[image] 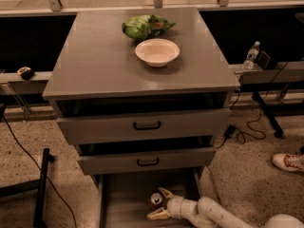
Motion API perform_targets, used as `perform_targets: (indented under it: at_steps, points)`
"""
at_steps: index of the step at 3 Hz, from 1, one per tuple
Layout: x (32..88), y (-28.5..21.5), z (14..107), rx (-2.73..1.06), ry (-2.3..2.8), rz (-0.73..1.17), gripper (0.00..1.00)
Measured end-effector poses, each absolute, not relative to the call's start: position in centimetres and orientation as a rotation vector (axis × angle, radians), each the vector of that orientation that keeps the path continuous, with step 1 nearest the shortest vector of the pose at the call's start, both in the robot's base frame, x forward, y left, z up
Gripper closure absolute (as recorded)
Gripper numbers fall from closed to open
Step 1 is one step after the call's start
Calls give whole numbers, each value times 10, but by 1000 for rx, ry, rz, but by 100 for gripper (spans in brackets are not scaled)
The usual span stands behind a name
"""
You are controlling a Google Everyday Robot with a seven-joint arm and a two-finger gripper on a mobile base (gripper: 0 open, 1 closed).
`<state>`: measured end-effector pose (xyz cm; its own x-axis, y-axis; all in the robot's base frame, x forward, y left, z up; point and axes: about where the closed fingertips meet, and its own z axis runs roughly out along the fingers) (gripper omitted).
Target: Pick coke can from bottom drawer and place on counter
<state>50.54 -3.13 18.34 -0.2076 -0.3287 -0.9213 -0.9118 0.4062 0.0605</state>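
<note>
You have the gripper (160, 204) low inside the open bottom drawer (124, 201), jaws apart on either side of the upright coke can (156, 199). Contact cannot be confirmed. The counter (99, 61) carries a white bowl (157, 52).

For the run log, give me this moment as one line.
gripper: open around coke can, low in bottom drawer | coke can: upright, not lifted | counter: white bowl, green bag, no can
</note>
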Motion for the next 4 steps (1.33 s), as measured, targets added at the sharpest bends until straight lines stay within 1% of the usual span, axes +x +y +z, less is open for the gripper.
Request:
perform_targets:
  at_steps: [1,2,3,4]
  points:
    - [511,-13,185,-1040,1702,842,42]
    - [521,-12,209,-1012,1632,818,73]
    - [538,-57,276,-1043,1608,632,96]
    - [534,-110,375,-980,1613,503,100]
